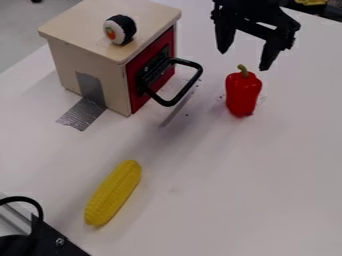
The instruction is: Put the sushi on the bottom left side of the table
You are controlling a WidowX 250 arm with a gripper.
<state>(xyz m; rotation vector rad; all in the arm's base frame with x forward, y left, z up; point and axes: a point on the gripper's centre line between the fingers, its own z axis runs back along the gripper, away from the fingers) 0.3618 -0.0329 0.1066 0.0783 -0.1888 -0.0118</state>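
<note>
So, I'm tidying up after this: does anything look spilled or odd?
Dark specks dot the table near the red pepper, possibly stray dirt. The sushi sits atop the wooden box, an unusual spot for food.

The sushi (pixel 120 29) is sitting on the box (pixel 87 70) at the far left of the table (pixel 267 175). At the far right, the gripper (pixel 245 60) is hanging with its fingers apart near the pepper (pixel 242 95), which is standing upright. The corn (pixel 113 194) is lying at the near left.
</note>
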